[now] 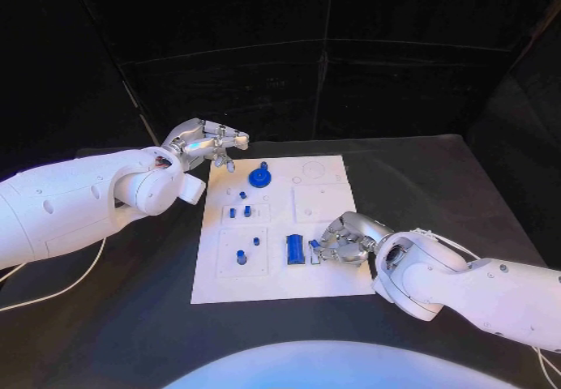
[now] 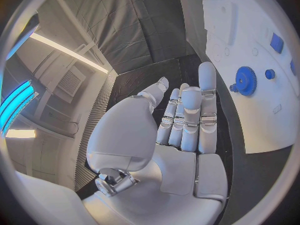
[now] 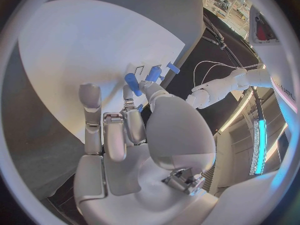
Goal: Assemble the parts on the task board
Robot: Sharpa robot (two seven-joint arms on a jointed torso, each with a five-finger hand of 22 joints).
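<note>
One white board [image 1: 327, 279] lies flat on the black table [image 1: 444, 186], long axis running away from the robot. One blue bar [image 1: 296, 248] lies near its near edge, long axis the same way. One blue gear [image 1: 259, 177] lies flat at the far end; small blue pegs [image 1: 241, 256] stand upright between. Right hand [image 1: 340, 241] pinches a small blue piece [image 3: 153, 73] just beside the bar. Left hand [image 1: 208, 144] hovers at the board's far left corner, fingers extended, holding nothing.

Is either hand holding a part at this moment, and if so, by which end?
The left hand holds nothing, fingers apart. The right hand touches a small blue part on the task board with its fingertips; a real hold, or which end, cannot be told.
</note>
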